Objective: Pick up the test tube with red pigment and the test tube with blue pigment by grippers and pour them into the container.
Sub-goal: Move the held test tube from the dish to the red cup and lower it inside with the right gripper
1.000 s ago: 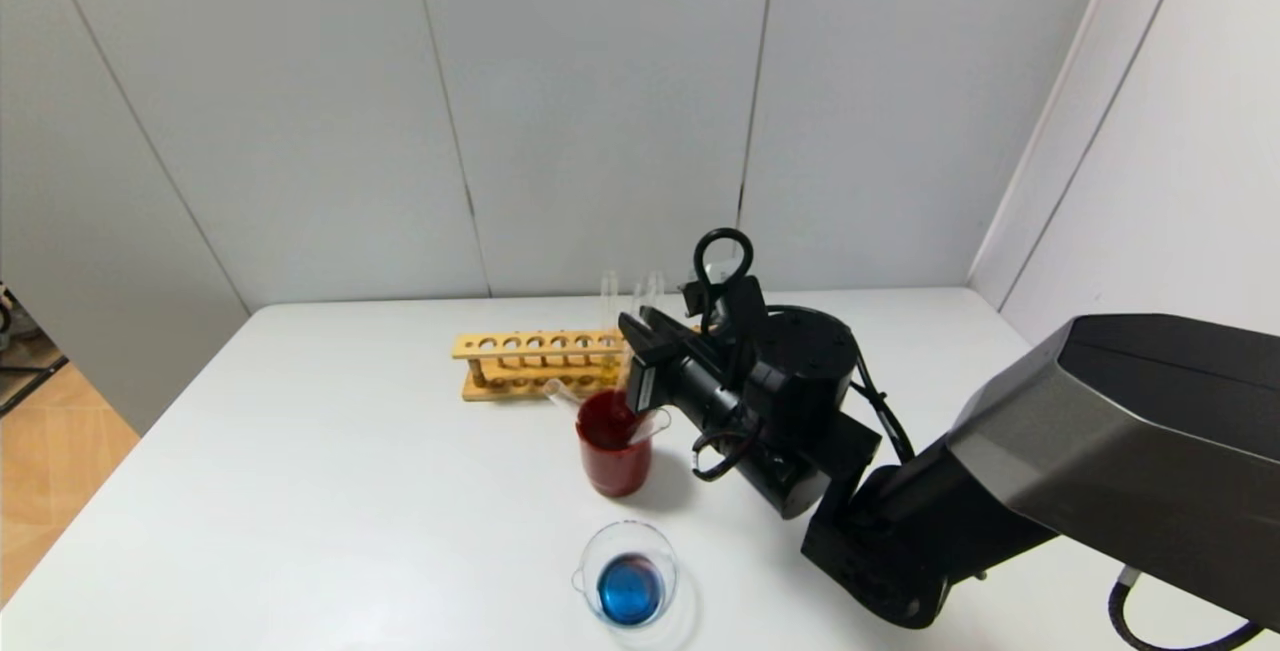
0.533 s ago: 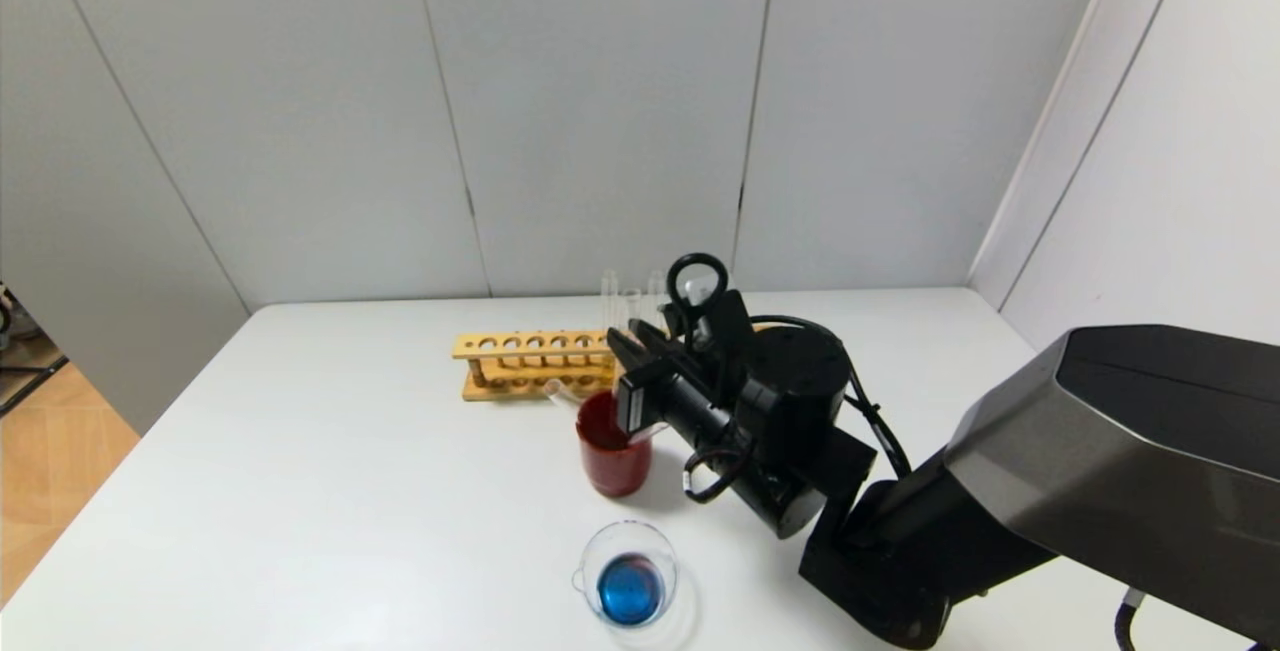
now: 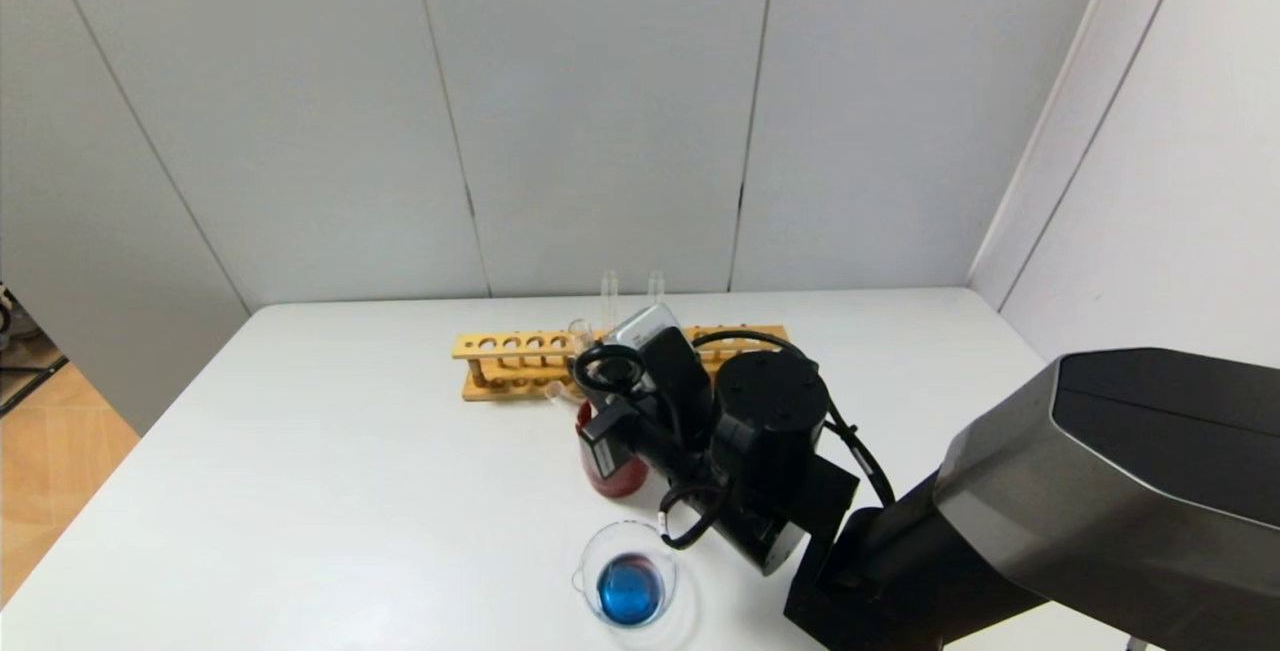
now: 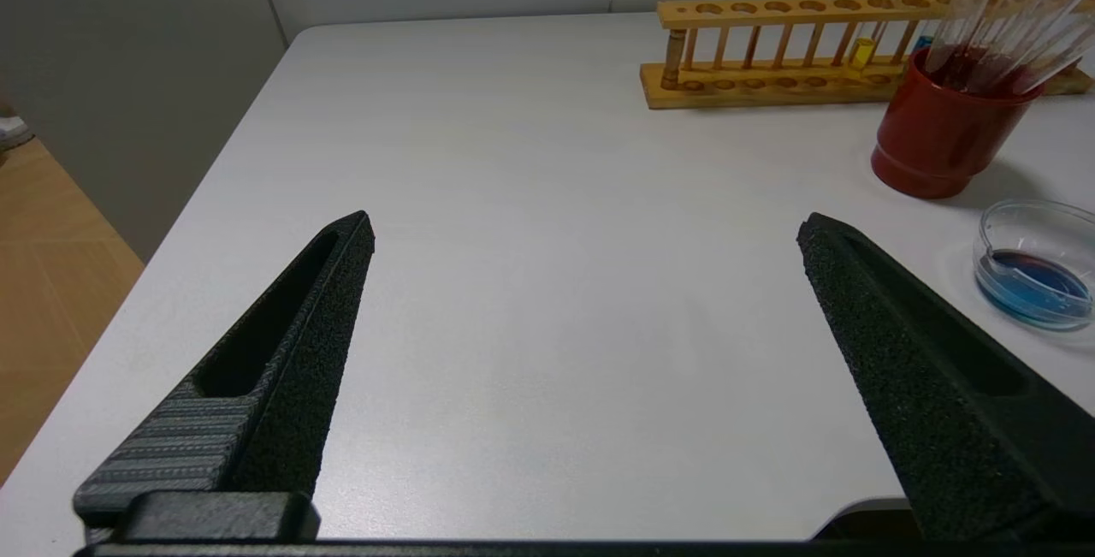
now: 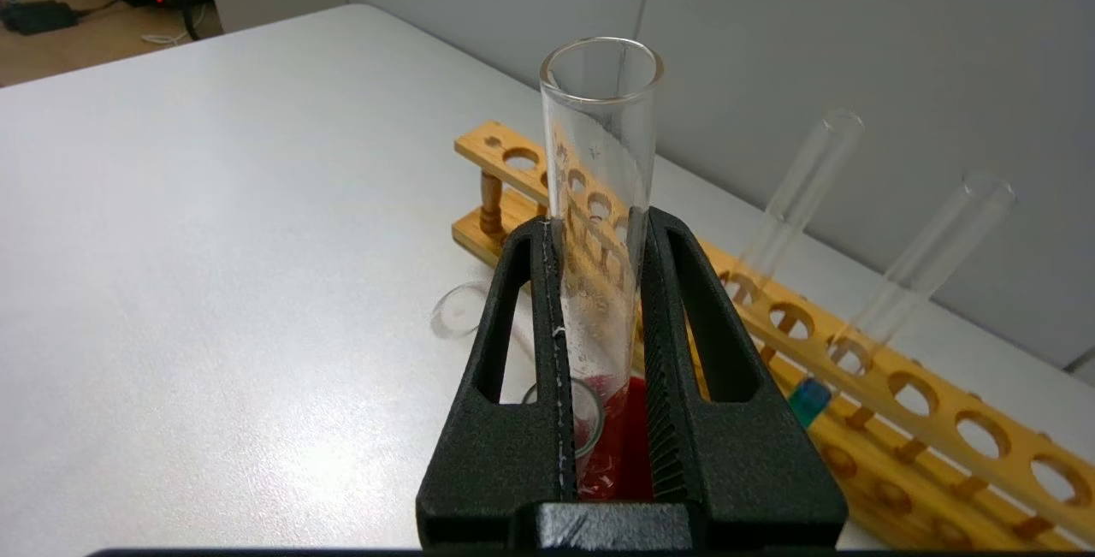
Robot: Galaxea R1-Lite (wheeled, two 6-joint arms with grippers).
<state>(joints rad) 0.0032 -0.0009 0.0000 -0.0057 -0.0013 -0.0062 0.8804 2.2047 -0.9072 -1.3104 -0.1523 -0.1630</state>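
The right gripper (image 5: 599,317) has its fingers clamped on an upright glass tube (image 5: 601,198) over the red cup (image 3: 612,474). The beaker (image 3: 628,579) sits nearer the robot; the left gripper (image 4: 582,240), fingers apart, is parked.

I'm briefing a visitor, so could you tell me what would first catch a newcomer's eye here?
The right gripper, over the red cup, fingers shut on an upright glass tube. Then the wooden rack behind it, and the beaker of blue liquid at the table's near edge.
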